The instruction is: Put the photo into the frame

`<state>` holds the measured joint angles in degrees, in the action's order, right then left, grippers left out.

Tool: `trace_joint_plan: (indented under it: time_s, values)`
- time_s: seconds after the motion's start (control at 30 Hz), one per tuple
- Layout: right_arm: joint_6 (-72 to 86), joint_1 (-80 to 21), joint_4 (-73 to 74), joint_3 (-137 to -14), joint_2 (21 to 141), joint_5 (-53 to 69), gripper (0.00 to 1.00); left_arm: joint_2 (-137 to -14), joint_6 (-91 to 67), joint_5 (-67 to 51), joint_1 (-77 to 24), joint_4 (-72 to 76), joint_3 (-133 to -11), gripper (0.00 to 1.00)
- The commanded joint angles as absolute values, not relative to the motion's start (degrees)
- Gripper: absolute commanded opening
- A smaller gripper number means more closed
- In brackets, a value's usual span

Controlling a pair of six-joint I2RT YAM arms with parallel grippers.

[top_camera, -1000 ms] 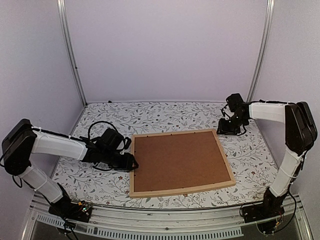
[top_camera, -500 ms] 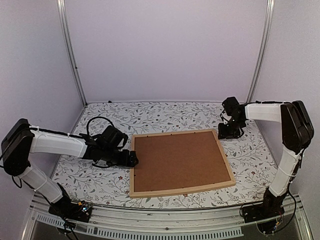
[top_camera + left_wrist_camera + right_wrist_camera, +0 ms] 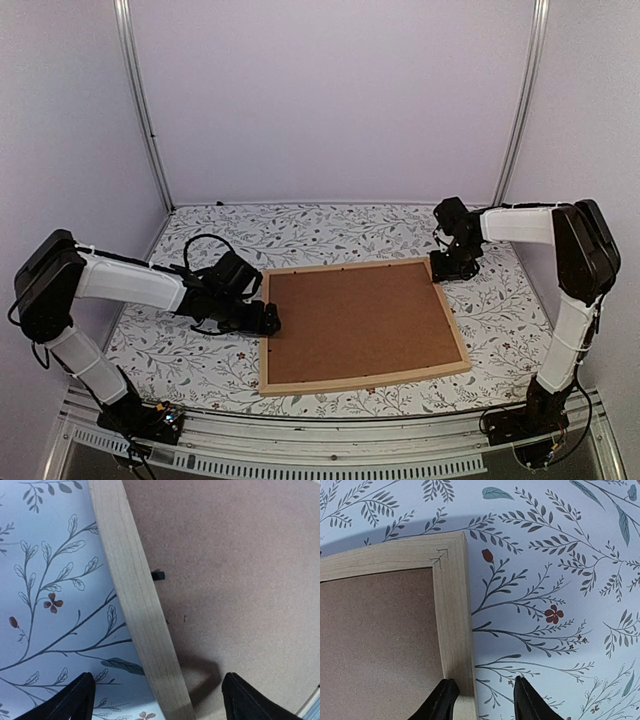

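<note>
A: Which way does the frame (image 3: 365, 382) lie from each gripper?
B: It lies flat, back side up, between the 2. The left gripper (image 3: 157, 680) is over the frame's left strip with its fingers spread wide. 1 finger is over the floral table cover (image 3: 200, 370) and 1 is over the brown backing board (image 3: 355, 320). The strip runs straight ahead between them. The right gripper (image 3: 485, 692) is at the far right corner, its fingers parted by a narrower gap. The corner joint is just ahead of it and to its left.
A: Is either pinching anything?
B: No, both look empty. I cannot tell whether any fingertip touches the wood.
A: And the long axis?
B: The frame's long sides run across the table, from 1 gripper toward the other. Both arms are at the frame. I judge the left is better placed, since it straddles a strip.
A: Where is the photo?
B: It shows in none of the 3 views. The board fills the opening, so it may lie underneath, but that is a guess.
A: How does the frame look?
B: It has thin, pale natural-wood strips with a joint line at the corner. A small black retaining tab (image 3: 158, 574) sits ahead of the left gripper, at the strip's inner edge over the board. I judge the coming move turns on that strip and its tabs.
</note>
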<state>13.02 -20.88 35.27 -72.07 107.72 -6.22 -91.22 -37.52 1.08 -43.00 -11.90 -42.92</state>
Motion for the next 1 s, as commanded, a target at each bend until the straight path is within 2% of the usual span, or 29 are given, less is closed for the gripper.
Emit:
trace_joint_plan:
  time_s: [0.0,0.97]
  values:
    - [13.6,-22.4,37.1,-72.8,109.3,-9.3,0.44,-92.0,-37.1,0.4,-43.3,-12.1,-43.4,0.91]
    - [19.1,-33.5,40.9,-76.2,117.0,-17.3,0.43,-98.2,-37.5,-4.0,-44.6,-7.8,-43.1,0.88]
